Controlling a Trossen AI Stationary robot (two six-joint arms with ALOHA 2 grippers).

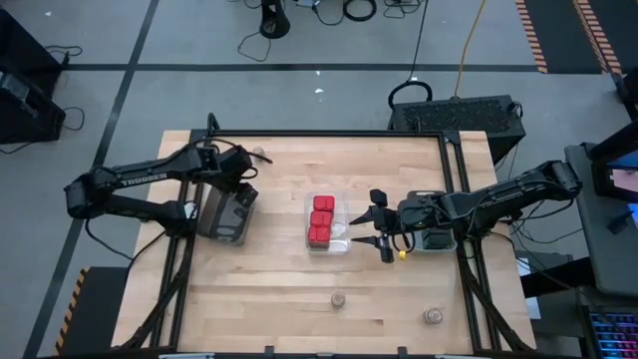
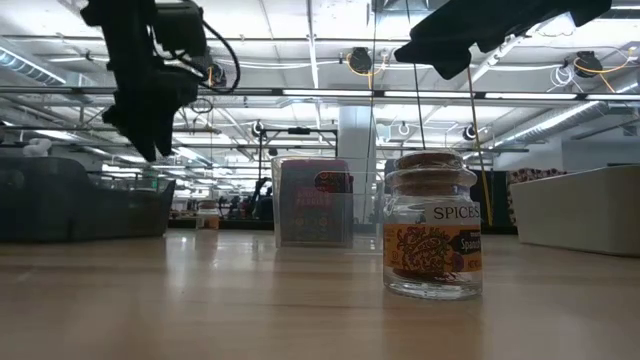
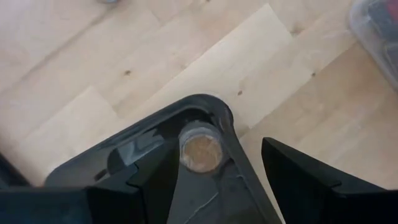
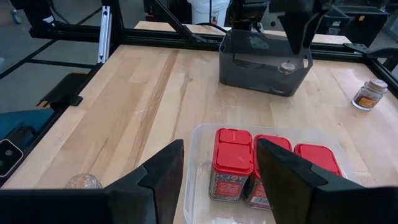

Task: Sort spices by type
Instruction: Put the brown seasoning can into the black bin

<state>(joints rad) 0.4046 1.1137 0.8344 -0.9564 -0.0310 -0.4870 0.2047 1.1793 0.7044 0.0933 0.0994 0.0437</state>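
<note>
Left claw: fingers spread, holding nothing, poised over the far-right corner of the grey tray at the left of the tabletop. One jar stands upright in that corner, cork up, long axis vertical.

Right claw: open and empty, hovering just right of the clear tray at mid-tabletop. In that tray: three red boxes, upright, lids up, in a near-to-far row.

Loose jars: one at the far edge, two near the front edge, all upright.

Judged step: jars go to the grey tray. To do it well, lift the left claw straight up clear of the tray wall, then come down over a loose jar with fingers either side of the cork neck, keeping the jar vertical. Black boxes are not discernible.
</note>
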